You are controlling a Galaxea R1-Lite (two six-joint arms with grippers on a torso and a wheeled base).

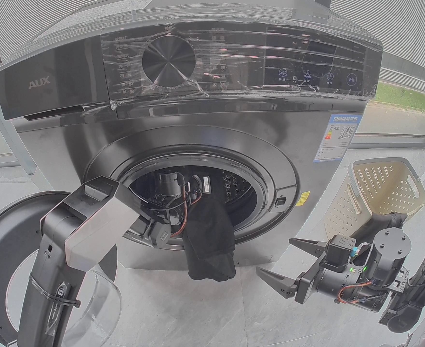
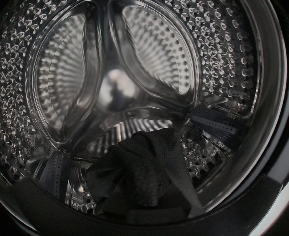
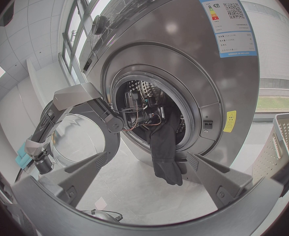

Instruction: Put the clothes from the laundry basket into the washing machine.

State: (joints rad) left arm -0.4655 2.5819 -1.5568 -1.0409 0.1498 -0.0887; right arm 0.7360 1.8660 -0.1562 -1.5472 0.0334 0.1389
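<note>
Black garment (image 1: pixel 208 239) draped over washing machine (image 1: pixel 251 131) rim at 6 o'clock, inner end in drum (image 2: pixel 216 49) (left wrist view) | left tool (image 1: pixel 171 208) in opening, grip hidden | right tool (image 1: pixel 275 255) spread, empty | laundry basket (image 1: pixel 383 181), 3 o'clock

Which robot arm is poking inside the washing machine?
The left arm: its wrist is inside the drum of the washing machine. The right gripper hangs open outside, near the laundry basket.
</note>
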